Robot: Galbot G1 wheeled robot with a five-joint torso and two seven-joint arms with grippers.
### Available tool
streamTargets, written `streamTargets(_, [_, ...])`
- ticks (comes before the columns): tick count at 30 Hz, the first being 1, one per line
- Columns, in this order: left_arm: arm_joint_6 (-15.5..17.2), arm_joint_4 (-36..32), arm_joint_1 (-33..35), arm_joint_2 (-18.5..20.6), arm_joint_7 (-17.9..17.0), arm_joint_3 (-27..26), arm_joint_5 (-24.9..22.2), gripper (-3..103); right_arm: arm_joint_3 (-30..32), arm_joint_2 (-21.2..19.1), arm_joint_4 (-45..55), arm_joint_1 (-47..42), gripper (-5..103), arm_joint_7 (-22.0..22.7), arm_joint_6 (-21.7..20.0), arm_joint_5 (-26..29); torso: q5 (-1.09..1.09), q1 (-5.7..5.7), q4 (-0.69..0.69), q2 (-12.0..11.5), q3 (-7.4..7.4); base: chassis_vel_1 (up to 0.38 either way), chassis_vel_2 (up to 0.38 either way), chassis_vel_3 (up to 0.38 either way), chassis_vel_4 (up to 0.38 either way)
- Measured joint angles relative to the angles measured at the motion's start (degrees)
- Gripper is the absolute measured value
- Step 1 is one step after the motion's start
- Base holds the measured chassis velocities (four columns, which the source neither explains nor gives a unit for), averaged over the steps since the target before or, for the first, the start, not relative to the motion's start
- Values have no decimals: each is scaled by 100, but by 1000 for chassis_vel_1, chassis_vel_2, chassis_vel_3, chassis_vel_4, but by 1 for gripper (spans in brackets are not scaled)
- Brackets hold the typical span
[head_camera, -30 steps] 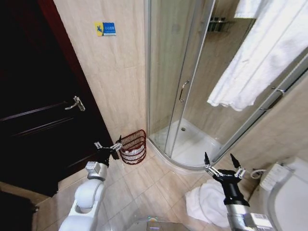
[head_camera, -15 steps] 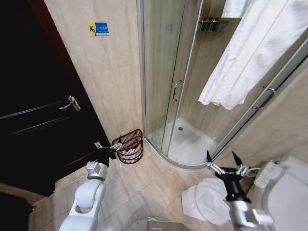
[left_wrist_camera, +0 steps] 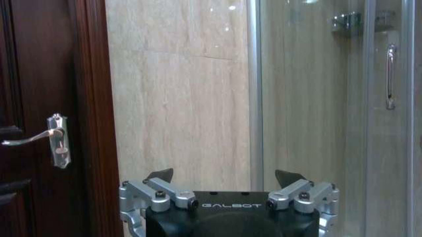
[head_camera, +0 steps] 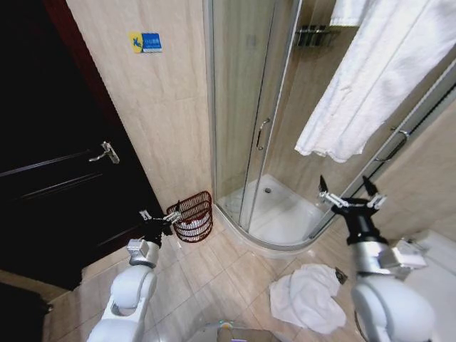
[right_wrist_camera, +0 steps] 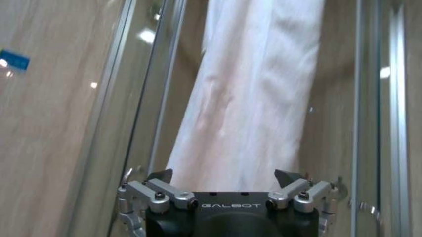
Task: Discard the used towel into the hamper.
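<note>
From the head view, the right pincer (head_camera: 350,191) has gone up, away from the white towel (head_camera: 308,297) on the floor tiles, and it is spread wide with nothing in it. The towel is not picked up yet. The hamper (head_camera: 193,216) sits near the shower door, well apart from the towel. The left pincer (head_camera: 156,217) waits just beside the hamper, spread too.

The left wrist view faces the wall and door handle (left_wrist_camera: 46,139).

The right wrist view faces a hanging white towel (right_wrist_camera: 250,94).

reddish-brown open-weave hamper (head_camera: 194,216) at lower centre-left, white cloth inside. white crumpled towel (head_camera: 308,297) on beige floor tiles (head_camera: 214,278), lower right. white towel (head_camera: 370,85) hanging upper right. dark brown door (head_camera: 50,164) at left, silver handle (head_camera: 105,152). blue-yellow sign (head_camera: 145,42) on beige wall.
</note>
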Motion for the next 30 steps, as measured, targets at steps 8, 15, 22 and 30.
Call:
streamTargets(8, [0,0,0,0,-1,-1,0,100,488,-946,-363,1119,100,324,152,663,2,0,1,0,0,0,0,0,0])
streamTargets(15, [0,0,0,0,0,0,0,100,672,-1818,-786,2287,100,393,-31,1260,-2,0,-1,0,0,0,0,0,0])
streamTargets(22, [0,0,0,0,0,0,0,100,254,-1717,-1276,3253,100,105,-53,1239,-1,0,1,0,0,0,0,0,0])
streamTargets(30, [0,0,0,-1,-1,0,0,100,79,-2039,-2089,4455,100,-428,193,1802,-3,0,0,0,-1,0,0,0,0])
